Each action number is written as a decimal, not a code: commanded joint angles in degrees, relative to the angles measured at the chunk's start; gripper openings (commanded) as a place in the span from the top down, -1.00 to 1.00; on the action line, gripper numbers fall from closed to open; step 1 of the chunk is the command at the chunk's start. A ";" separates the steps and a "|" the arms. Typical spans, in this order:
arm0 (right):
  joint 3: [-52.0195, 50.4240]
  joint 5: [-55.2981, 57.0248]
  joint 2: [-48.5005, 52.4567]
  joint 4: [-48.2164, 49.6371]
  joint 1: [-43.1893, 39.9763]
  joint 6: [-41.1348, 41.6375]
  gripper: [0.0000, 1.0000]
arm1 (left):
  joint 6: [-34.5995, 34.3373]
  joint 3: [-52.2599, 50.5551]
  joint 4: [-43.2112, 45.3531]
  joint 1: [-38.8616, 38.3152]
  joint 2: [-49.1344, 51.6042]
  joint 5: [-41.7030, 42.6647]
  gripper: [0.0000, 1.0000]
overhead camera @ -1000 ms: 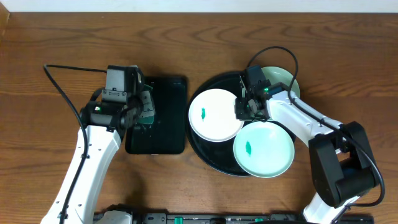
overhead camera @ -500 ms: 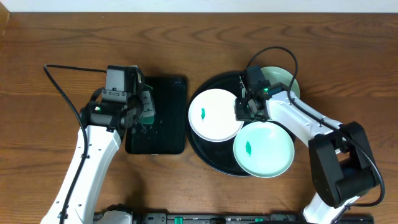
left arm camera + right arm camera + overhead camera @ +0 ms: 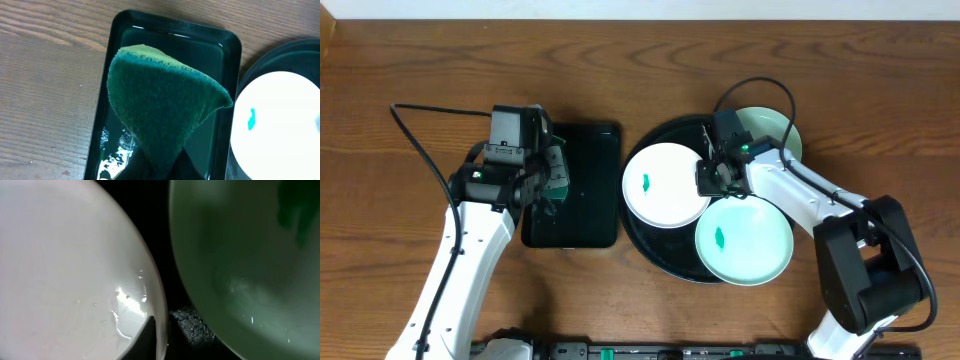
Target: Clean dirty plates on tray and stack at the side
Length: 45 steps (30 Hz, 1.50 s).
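On the left of the desk (image 3: 620, 60), the left end effector (image 3: 553, 176) is pinched together on a folded green sponge (image 3: 160, 105), held above the small tray (image 3: 120, 30). To its right the round tray (image 3: 650, 250) carries all three plates. The white plate (image 3: 665, 185) and the front mint plate (image 3: 744, 240) each show a green smear. The rear mint plate (image 3: 775, 130) overhangs the tray's far rim.

The right end effector (image 3: 706, 180) sits at the white plate's right edge, its fingers closed and apparently clamped on the rim. The step looks like securing the white plate for wiping; nothing is stacked yet. Next, the sponge must travel right onto the smear while the right grip steadies or lifts the plate without sliding it into the front mint plate.
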 commanded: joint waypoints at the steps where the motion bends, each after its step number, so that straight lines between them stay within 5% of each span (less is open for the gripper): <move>1: -0.94 -0.09 -0.22 0.39 0.57 0.46 0.97 | -0.11 -0.76 0.22 -0.04 -0.09 -0.50 0.85; 24: -0.94 -0.22 -0.22 0.81 0.57 0.46 0.97 | 2.19 8.96 0.76 -5.46 7.61 -0.48 0.85; 45: -0.94 -1.18 -0.22 1.22 0.57 0.42 0.97 | -14.58 8.85 5.40 -19.06 17.90 1.44 0.86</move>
